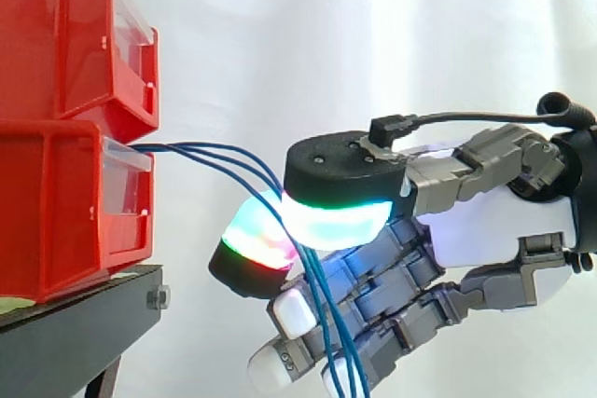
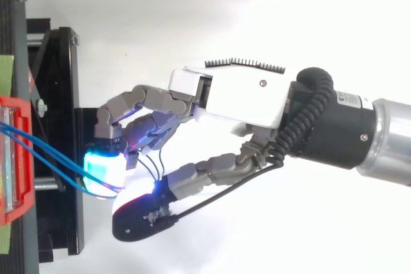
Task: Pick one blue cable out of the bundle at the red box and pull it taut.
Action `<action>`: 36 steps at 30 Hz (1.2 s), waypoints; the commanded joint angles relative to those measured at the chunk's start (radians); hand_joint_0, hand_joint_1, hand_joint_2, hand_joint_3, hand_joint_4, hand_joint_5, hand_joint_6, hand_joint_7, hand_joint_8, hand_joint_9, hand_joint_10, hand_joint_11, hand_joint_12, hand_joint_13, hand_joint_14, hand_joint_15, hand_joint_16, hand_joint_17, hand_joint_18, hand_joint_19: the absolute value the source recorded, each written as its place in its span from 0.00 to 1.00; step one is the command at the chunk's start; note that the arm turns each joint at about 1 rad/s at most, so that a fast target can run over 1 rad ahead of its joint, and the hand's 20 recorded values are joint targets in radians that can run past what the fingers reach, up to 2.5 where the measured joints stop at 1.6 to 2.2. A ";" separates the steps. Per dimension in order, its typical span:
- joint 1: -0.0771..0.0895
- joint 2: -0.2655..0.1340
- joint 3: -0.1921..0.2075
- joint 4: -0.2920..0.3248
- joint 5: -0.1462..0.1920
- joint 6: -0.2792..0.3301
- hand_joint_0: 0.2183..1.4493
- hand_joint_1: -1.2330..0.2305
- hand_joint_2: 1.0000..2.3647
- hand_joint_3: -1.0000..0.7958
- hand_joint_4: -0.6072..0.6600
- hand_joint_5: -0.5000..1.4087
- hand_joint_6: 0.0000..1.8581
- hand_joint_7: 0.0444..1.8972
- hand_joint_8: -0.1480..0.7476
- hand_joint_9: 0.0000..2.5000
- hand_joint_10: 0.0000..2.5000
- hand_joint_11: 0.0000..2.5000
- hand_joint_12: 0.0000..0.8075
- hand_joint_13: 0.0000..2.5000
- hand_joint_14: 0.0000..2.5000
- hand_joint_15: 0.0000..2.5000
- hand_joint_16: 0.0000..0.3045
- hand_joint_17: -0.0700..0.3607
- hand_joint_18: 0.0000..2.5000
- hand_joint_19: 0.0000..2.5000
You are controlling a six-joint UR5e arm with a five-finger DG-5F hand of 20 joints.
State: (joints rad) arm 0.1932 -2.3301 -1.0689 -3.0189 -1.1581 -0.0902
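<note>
Your hand [image 1: 485,230] sits just right of the red box [image 1: 65,202]; thumb and one finger curled, glowing pads [image 1: 256,240] pinching the blue cables [image 1: 182,148]; cables leave the box front, curve down between the pads, and hang loose below.

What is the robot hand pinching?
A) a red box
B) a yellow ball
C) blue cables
C: the blue cables run from the red box in between the glowing pads of the hand, which pinch them.
</note>
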 commanded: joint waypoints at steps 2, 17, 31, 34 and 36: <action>0.000 0.000 0.000 0.000 0.000 0.001 0.43 0.20 0.00 0.28 0.52 0.14 0.46 0.48 0.50 0.30 0.01 0.33 0.49 0.26 0.00 0.08 0.17 0.43 0.31 0.11; 0.000 0.000 0.001 -0.006 -0.002 0.000 0.25 0.34 0.00 0.28 0.60 0.18 0.44 0.54 0.58 0.36 0.01 0.33 0.54 0.27 0.00 0.10 0.19 0.47 0.32 0.15; 0.003 0.005 0.001 -0.006 0.003 0.000 0.37 0.24 0.02 0.45 0.48 0.17 0.48 0.63 0.56 0.37 0.01 0.34 0.51 0.28 0.00 0.10 0.18 0.45 0.32 0.15; 0.002 0.008 0.001 -0.008 0.003 0.000 0.39 0.23 0.02 0.45 0.45 0.17 0.49 0.62 0.56 0.37 0.01 0.35 0.51 0.28 0.00 0.09 0.18 0.45 0.32 0.14; 0.002 0.008 0.001 -0.011 0.003 0.000 0.41 0.22 0.01 0.43 0.43 0.16 0.49 0.60 0.54 0.35 0.01 0.35 0.50 0.27 0.00 0.09 0.18 0.45 0.32 0.13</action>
State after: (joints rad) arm 0.1954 -2.3240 -1.0677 -3.0264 -1.1554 -0.0904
